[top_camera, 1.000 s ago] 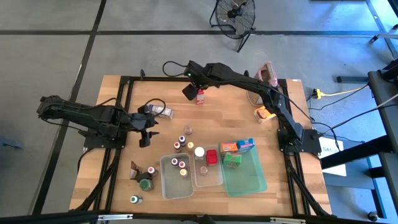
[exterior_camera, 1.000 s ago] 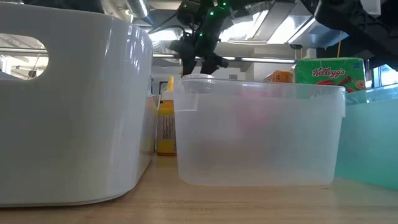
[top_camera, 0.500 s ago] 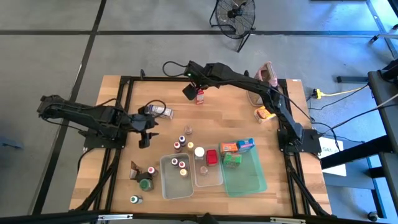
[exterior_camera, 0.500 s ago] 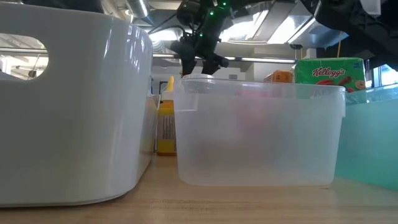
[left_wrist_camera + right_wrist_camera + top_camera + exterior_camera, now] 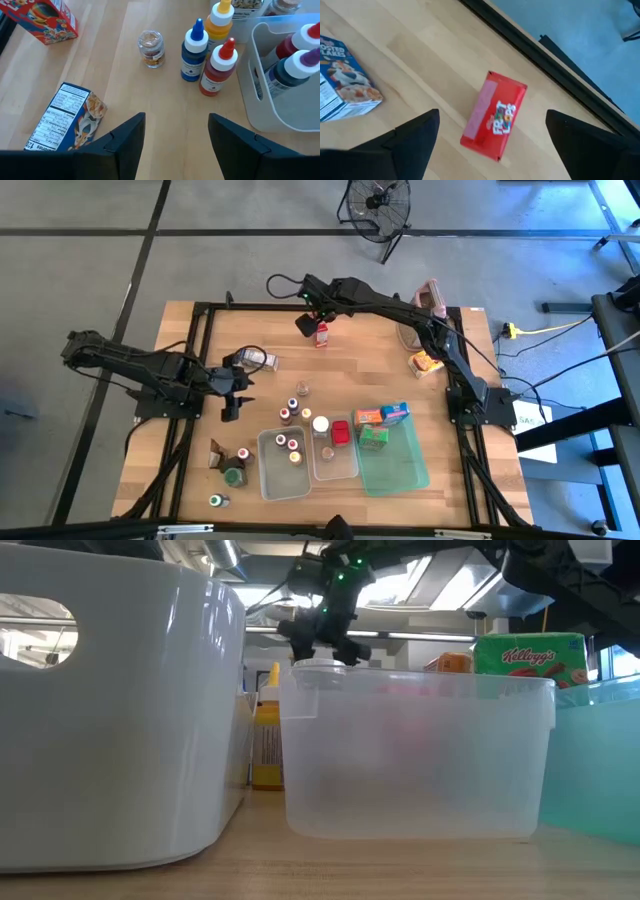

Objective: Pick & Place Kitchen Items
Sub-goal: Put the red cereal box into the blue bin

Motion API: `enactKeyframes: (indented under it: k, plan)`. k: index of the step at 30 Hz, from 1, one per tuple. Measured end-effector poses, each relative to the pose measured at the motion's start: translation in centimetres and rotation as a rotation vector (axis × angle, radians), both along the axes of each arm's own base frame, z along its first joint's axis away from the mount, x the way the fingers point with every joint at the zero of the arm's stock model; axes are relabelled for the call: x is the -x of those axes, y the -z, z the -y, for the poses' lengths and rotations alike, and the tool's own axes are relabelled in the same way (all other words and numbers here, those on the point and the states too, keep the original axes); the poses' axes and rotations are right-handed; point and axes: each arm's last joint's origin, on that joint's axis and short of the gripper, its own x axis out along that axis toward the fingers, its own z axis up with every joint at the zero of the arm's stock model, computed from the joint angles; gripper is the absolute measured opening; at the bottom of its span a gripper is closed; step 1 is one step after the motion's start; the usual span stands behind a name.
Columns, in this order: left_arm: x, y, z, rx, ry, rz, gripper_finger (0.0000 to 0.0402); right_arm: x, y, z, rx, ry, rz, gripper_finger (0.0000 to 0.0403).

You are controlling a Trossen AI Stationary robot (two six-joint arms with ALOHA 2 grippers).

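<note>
I'm getting even, bright light over the table point(image 5: 330, 370) — shadows under the arms are staying soft. Level with the table, ceiling panels are glaring behind the clear tub point(image 5: 418, 755), backlighting it, and the white tub point(image 5: 110, 700) beside it is blurring out of focus.

Both arms are matte black, chunky jointed segments with thin black cables looped along them. The right arm point(image 5: 400, 315) has a little green light glowing near its wrist, and the fingers point(image 5: 125, 140) are flat dark paddles.
</note>
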Motion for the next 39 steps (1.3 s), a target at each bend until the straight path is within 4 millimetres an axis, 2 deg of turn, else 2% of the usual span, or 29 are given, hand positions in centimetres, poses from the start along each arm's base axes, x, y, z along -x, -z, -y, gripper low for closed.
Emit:
enactKeyframes:
  k: [9, 19, 27, 33, 39]
  plan:
    - [0.1, 0.0, 0.3, 0.0, 0.018, -0.003, 0.0212, -0.7, 1.8, 0.5, -0.033, 0.002, -0.011, 0.0367]
    - [0.1, 0.1, 0.5, 0.004, 0.029, -0.006, 0.0212, -1.6, 5.3, 1.3, -0.077, 0.006, -0.068, 0.0367]
    - [0.2, 0.1, 0.5, 0.003, 0.028, -0.009, 0.0212, -1.7, 5.9, 1.5, -0.077, -0.001, -0.079, 0.0363]
    - [0.2, 0.1, 0.5, 0.003, 0.028, -0.009, 0.0212, -1.7, 5.9, 1.5, -0.076, -0.004, -0.08, 0.0331]
    - [0.2, 0.1, 0.5, 0.003, 0.028, -0.009, 0.0212, -1.7, 5.9, 1.5, -0.076, -0.004, -0.081, 0.0271]
